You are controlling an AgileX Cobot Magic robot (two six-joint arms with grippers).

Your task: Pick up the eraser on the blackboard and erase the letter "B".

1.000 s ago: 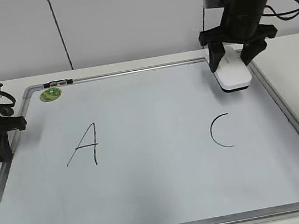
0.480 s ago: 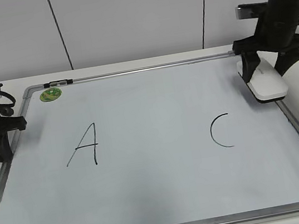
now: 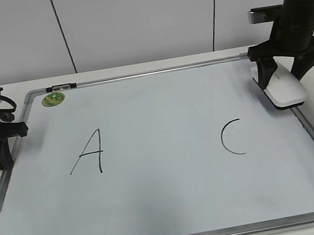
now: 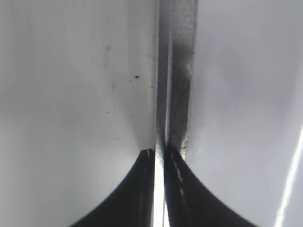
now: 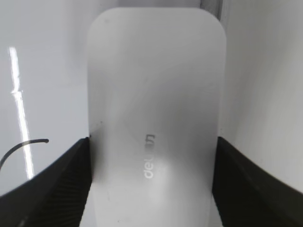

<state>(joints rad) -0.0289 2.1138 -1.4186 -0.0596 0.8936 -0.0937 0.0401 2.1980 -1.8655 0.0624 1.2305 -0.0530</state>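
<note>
The white eraser (image 3: 284, 89) is held above the right edge of the blackboard (image 3: 169, 198), partly over the silver frame. My right gripper (image 3: 284, 75) is shut on the eraser, one finger on each long side. In the right wrist view the eraser (image 5: 154, 104) fills the space between the fingers (image 5: 151, 189), with grey print on top. No letter "B" shows; the board between the black "A" (image 3: 88, 153) and the black "C" (image 3: 231, 138) is blank. My left gripper (image 3: 0, 138) is shut and empty at the board's left frame (image 4: 177, 71).
A round green sticker (image 3: 52, 99) sits at the board's top left corner. The end of the "C" stroke (image 5: 23, 144) shows left of the eraser. A white wall rises behind the table. The left gripper stands by the left frame.
My right gripper has carried the eraser from the board's upper right area to the right, to above the right frame edge. The left arm has not moved.
</note>
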